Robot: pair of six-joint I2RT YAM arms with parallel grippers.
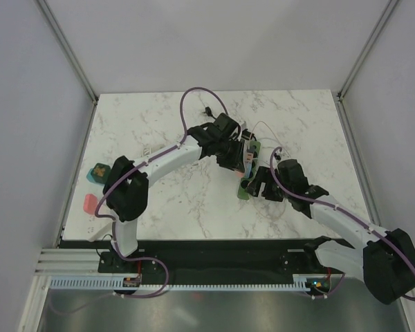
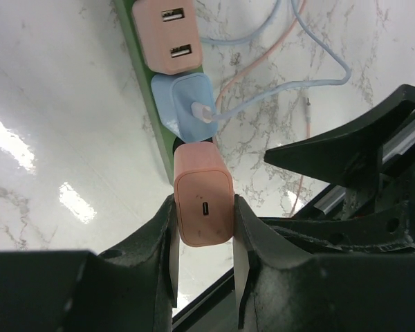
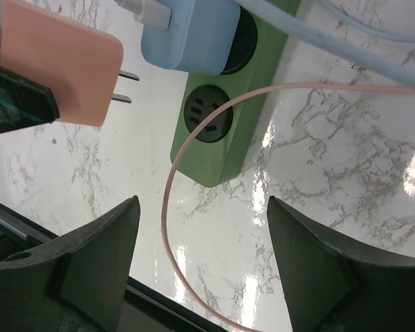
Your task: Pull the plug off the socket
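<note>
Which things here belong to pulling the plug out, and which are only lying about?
For the job: pink plug, held in the left gripper, prongs out; green power strip; right gripper, open near it.
Lying about: blue charger, plugged in; pink USB charger; pink cable; teal block; pink block.

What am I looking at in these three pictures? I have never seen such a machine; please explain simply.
This is a robot: a left arm and a right arm bolted to a marble table. One picture looks down from above; the other two come from a small camera on each wrist. On the table lie a green power strip with a blue charger plugged in, and a thin pink cable. The left gripper clamps a pink plug; the right wrist view shows its prongs clear of the empty socket. The right gripper hangs open near the strip's end, holding nothing.
</note>
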